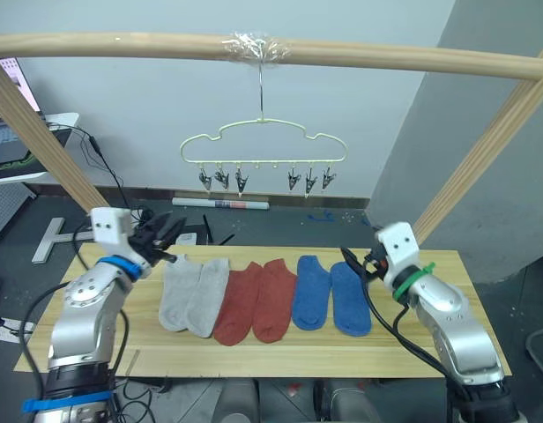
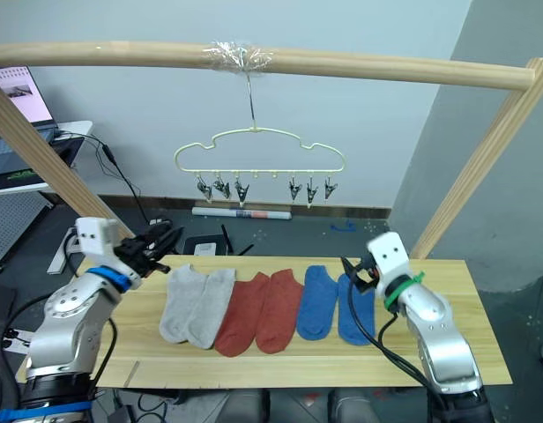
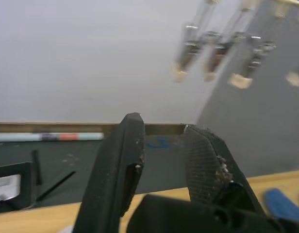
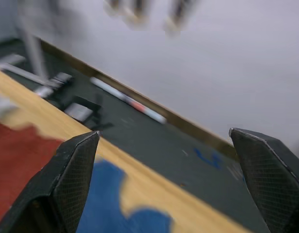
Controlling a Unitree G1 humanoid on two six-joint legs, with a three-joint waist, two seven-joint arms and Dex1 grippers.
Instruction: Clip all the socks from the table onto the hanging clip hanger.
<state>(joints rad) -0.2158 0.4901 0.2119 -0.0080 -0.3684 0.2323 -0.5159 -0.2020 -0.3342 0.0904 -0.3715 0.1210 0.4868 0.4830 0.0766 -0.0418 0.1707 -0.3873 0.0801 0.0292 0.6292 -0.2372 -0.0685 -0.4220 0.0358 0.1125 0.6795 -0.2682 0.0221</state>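
Six socks lie in a row on the table (image 1: 69, 304): a light grey pair (image 1: 194, 295), a rust red pair (image 1: 254, 301) and a blue pair (image 1: 331, 296). The pale yellow clip hanger (image 1: 263, 141) hangs above them from the top pole, and its metal clips (image 1: 241, 181) are all bare. My left gripper (image 1: 168, 234) hovers open just left of the grey pair, holding nothing; its fingertips (image 3: 132, 124) point toward the clips. Just right of the blue pair, my right gripper (image 1: 355, 261) stands wide open and empty (image 4: 166, 136).
A frame of round wooden poles (image 1: 360, 55) spans the table, with slanted legs at the left (image 1: 42, 141) and right (image 1: 483, 159). A laptop (image 1: 7, 115) sits on a stand at far left. Cables and a tube (image 1: 220, 204) lie on the floor behind the table.
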